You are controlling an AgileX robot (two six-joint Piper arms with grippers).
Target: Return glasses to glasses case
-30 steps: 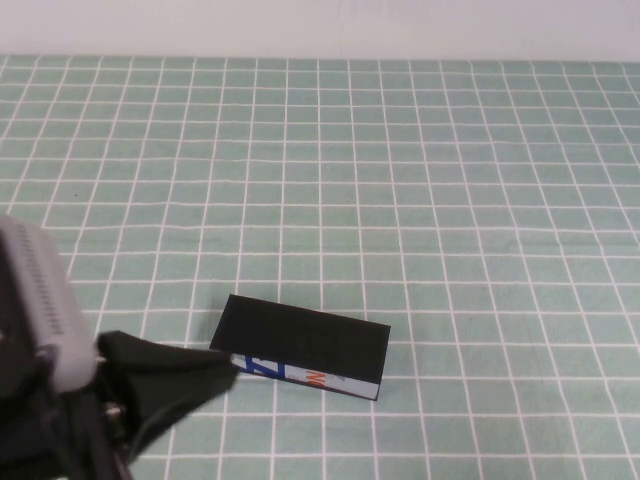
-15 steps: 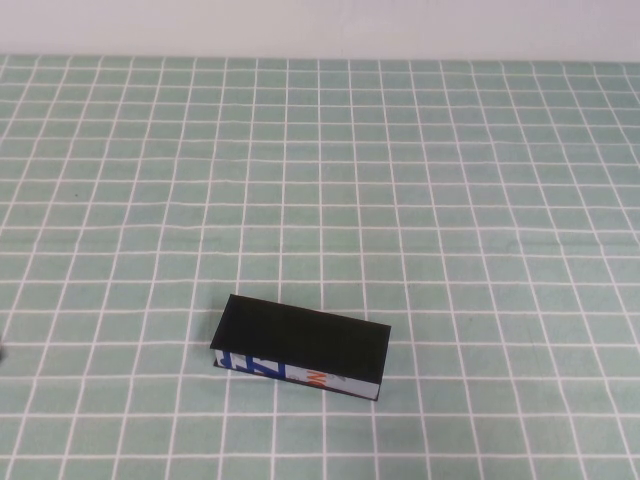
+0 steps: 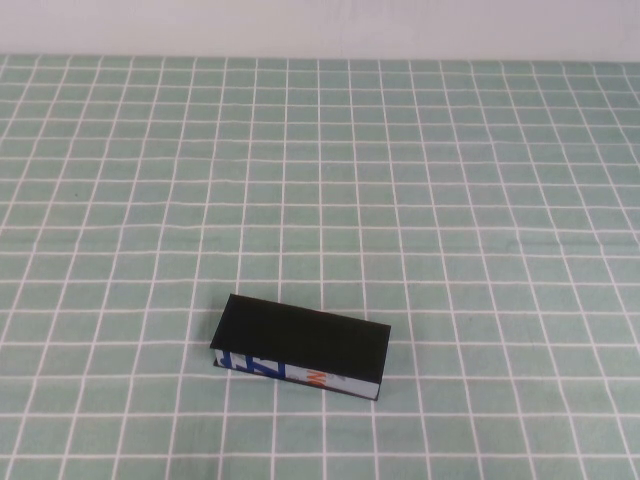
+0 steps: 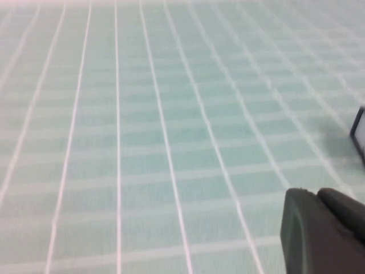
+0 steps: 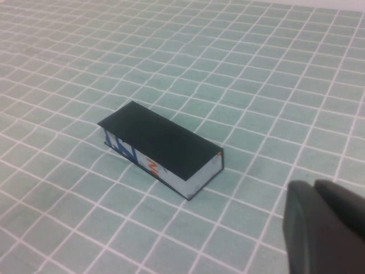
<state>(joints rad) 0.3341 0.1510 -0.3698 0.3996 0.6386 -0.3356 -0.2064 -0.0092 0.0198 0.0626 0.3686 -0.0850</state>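
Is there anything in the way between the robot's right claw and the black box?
Nothing visible: only bare checked cloth lies between the shut right gripper and the closed glasses case. The left gripper hangs elsewhere.

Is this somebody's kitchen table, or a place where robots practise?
Probably a robot practice table. A green checked tablecloth runs up to a bare pale wall, with only the closed glasses case on it. The left gripper and the shut right gripper hang above the cloth.
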